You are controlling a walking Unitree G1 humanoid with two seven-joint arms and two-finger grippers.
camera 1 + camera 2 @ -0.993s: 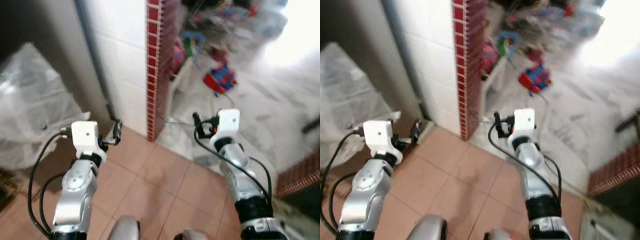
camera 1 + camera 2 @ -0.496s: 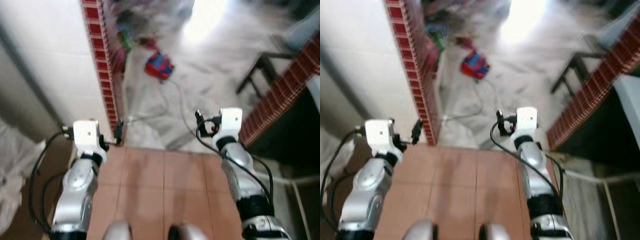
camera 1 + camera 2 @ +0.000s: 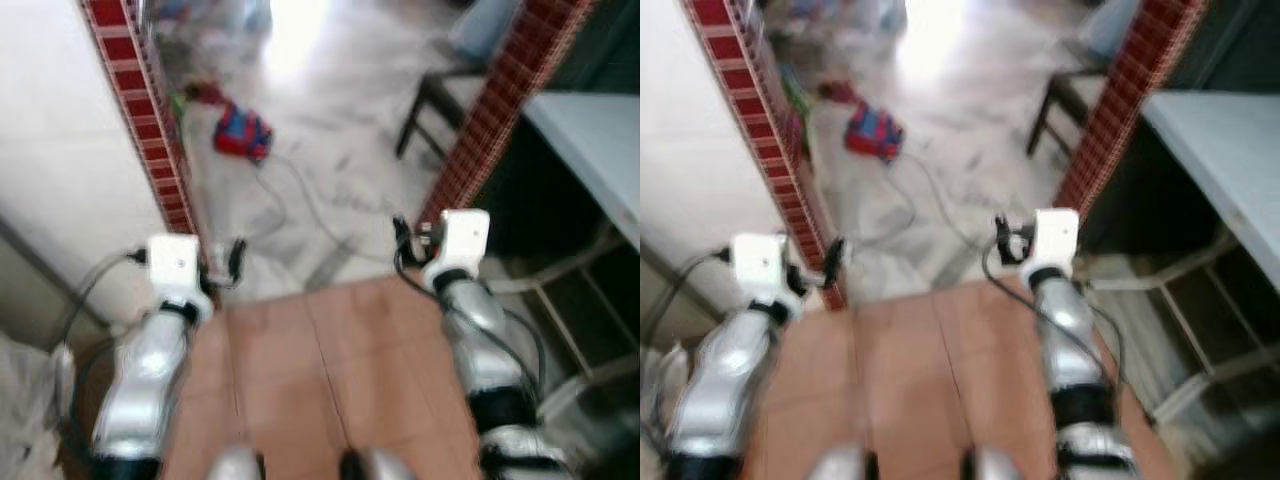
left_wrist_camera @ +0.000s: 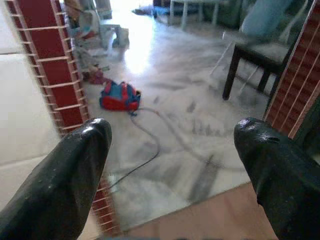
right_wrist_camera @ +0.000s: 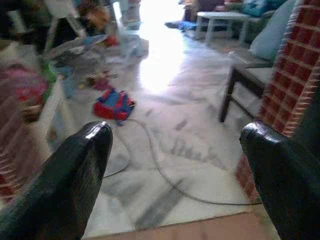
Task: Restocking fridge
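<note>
While you look down at the brown tile floor (image 3: 330, 370), both arms are raised in front of you. The left gripper (image 4: 172, 150) is released, its fingers (image 4: 75, 175) spread wide and holding nothing. The right gripper (image 5: 177, 150) is also released and empty. In the upper left of the frame a red and blue bag (image 3: 242, 133) lies on the pale floor, near a red brick pillar (image 3: 140, 120). A dark chair (image 4: 255, 60) stands at the upper right.
</note>
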